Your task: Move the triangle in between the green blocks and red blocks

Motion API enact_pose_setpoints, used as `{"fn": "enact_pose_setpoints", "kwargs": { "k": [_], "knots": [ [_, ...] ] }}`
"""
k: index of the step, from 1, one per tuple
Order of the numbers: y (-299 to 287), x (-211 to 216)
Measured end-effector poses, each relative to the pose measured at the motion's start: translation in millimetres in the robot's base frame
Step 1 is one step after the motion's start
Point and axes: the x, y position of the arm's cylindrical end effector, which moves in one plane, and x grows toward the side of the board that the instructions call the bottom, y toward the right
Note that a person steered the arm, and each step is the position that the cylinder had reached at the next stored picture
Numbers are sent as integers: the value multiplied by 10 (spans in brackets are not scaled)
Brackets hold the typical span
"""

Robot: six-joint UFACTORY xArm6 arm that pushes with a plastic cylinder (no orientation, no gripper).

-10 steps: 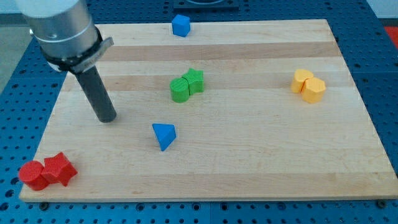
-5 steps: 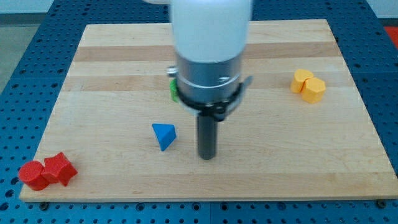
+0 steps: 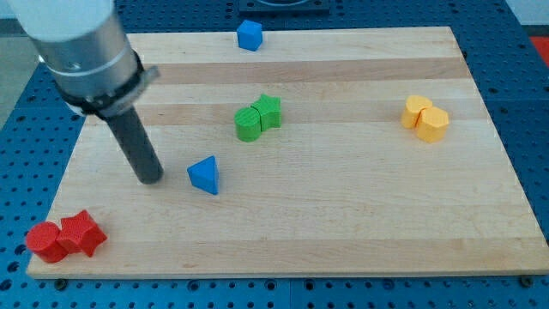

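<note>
A blue triangle (image 3: pixel 204 175) lies on the wooden board (image 3: pixel 343 197), left of centre. My tip (image 3: pixel 151 178) rests on the board just to the triangle's left, a small gap apart from it. Two green blocks (image 3: pixel 257 118) sit touching each other above and to the right of the triangle. Two red blocks (image 3: pixel 65 238) sit together at the board's bottom left corner, below and left of my tip.
A blue cube (image 3: pixel 250 35) stands at the board's top edge. Two yellow blocks (image 3: pixel 426 118) sit touching near the right side. A blue perforated table (image 3: pixel 532 103) surrounds the board.
The triangle has shifted left and slightly up and has turned. My tip swung from the left to the triangle's right, then back to its left.
</note>
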Motion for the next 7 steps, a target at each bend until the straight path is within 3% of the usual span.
{"fn": "enact_pose_setpoints", "kwargs": {
  "k": [2,3,4,5,7],
  "knots": [
    [994,375],
    [992,35],
    [516,-358],
    [66,-434],
    [933,-410]
  ]
}}
